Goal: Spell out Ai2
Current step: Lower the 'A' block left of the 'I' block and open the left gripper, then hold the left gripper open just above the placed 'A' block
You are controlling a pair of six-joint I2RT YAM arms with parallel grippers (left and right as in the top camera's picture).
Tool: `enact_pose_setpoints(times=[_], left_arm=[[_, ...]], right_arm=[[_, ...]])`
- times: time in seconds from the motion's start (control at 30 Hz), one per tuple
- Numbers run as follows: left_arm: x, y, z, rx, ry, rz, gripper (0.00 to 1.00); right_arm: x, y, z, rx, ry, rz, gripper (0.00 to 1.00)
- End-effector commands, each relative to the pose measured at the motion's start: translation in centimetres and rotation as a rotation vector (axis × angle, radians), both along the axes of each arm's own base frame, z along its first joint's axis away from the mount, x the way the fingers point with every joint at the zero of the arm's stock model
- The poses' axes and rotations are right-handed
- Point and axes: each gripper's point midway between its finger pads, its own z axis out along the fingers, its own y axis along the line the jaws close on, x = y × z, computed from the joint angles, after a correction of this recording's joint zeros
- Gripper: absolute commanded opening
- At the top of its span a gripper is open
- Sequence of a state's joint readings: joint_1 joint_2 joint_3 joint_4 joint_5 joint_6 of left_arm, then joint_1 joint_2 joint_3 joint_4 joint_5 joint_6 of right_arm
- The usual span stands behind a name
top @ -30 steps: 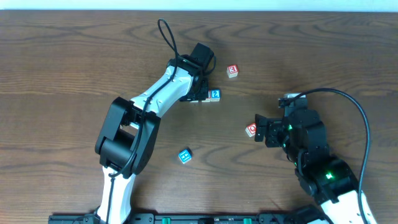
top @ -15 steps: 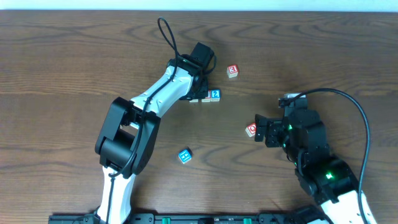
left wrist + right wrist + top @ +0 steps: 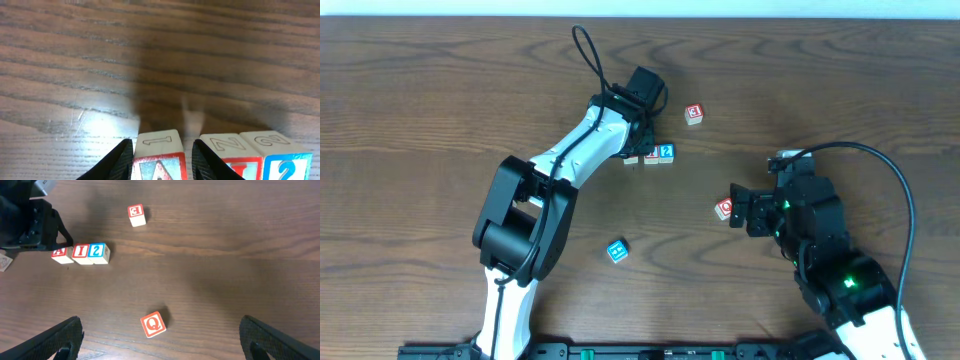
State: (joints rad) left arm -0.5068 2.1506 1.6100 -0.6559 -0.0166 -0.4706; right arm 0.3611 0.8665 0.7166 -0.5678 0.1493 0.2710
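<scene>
- Two black fingers of your left gripper are set narrow on either side of the "A" cube, close against its flanks. You cannot tell from these views whether they press it.
- That cube rests on the wooden table, with one finger in the gap between it and the "I" cube.
- On the "I" cube's other side, the "2" cube touches it, so in the right wrist view the three read A, I, 2 in one row.
- Your right gripper is spread wide and holds nothing. The "Q" cube lies on the table well below it, touching neither finger.
- Farther out, you have the "3" cube beyond the row and a blue cube alone, well apart from it.
</scene>
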Motion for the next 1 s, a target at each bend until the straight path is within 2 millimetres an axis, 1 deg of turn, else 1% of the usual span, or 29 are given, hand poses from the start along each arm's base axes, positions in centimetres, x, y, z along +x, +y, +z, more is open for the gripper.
enact_pose_setpoints(times=[0.0,0.17,0.3,0.37,0.4,0.47,0.5,0.53,0.67,0.83,0.97], left_arm=[[0.5,0.8,0.5,0.038,-0.035,-0.004,0.40],[1.2,0.8,0.7,0.032,-0.059,-0.009,0.41],[2.4,1.8,1.2,0.084,-0.117,0.006,0.43],[2.7,2.2,1.3,0.099,-0.129,0.016,0.36],[2.7,2.3,1.3,0.105,-0.132,0.019,0.26],[2.7,2.5,1.3,0.106,-0.130,0.021,0.13],[2.7,2.5,1.3,0.106,-0.129,0.022,0.08],[2.7,2.5,1.3,0.107,-0.127,0.023,0.06],[2.6,2.4,1.2,0.097,-0.118,0.019,0.06],[2.1,1.4,1.0,0.044,-0.091,-0.001,0.06],[2.0,1.3,1.0,0.036,-0.086,-0.006,0.06]], right_arm=[[-0.1,-0.2,-0.2,0.008,0.006,-0.015,0.99],[-0.1,-0.2,-0.2,0.008,0.006,-0.015,0.99],[-0.1,-0.2,-0.2,0.008,0.006,-0.015,0.99],[-0.1,-0.2,-0.2,0.008,0.006,-0.015,0.99],[-0.1,-0.2,-0.2,0.008,0.006,-0.015,0.99],[-0.1,-0.2,-0.2,0.008,0.006,-0.015,0.99],[-0.1,-0.2,-0.2,0.008,0.006,-0.015,0.99],[-0.1,-0.2,-0.2,0.008,0.006,-0.015,0.99],[-0.1,-0.2,-0.2,0.008,0.006,-0.015,0.99],[-0.1,-0.2,-0.2,0.008,0.006,-0.015,0.99],[-0.1,-0.2,-0.2,0.008,0.006,-0.015,0.99]])
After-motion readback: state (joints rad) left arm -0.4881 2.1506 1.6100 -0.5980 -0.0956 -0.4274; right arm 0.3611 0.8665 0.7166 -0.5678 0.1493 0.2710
